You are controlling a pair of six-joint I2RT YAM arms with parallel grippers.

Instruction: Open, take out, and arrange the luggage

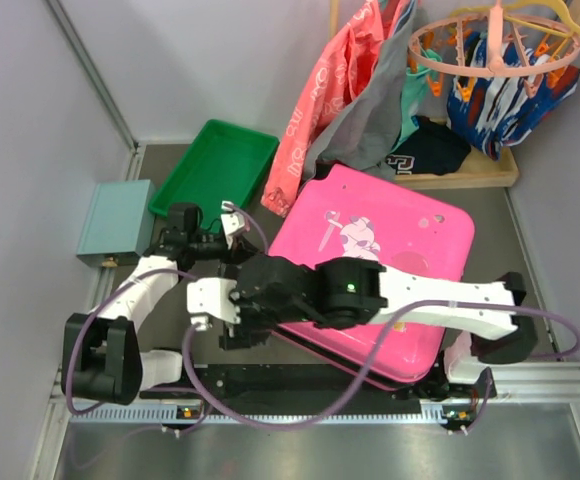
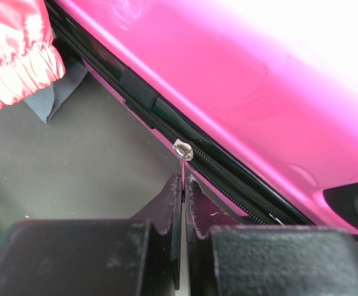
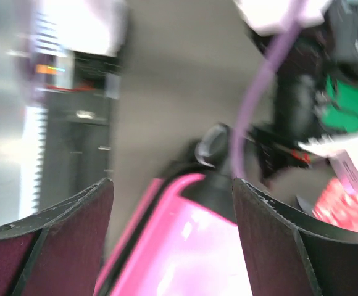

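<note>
**Inspection: Left Gripper Clamped on Zipper Pull, Luggage Lying Shut**

The left gripper (image 2: 183, 185) was found clenched, its two black fingers (image 2: 166, 203) pressed together on the thin metal zipper pull (image 2: 183, 150). The pull was held at the black zipper track running along the left side edge of the luggage (image 1: 370, 230). No gap was seen between the jaws apart from the tab itself.

The right gripper (image 3: 171, 185) was found released, with its jaws spread wide and nothing between them. It was positioned above the near-left corner of the luggage, where a black wheel (image 3: 213, 145) was seen. That view was blurred, so contact with the shell could not be judged. The right arm was stretched across the lid of the luggage from the near-right side.

The luggage was recorded lying flat on the grey table with the sticker face up and both shell halves together.

A pink garment (image 1: 315, 100) was hanging down beside the far-left corner of the luggage. A green tray (image 1: 215, 165) was noted beyond the left side of the luggage, and a pale-teal box (image 1: 115, 220) further left, right beside the tray.
</note>
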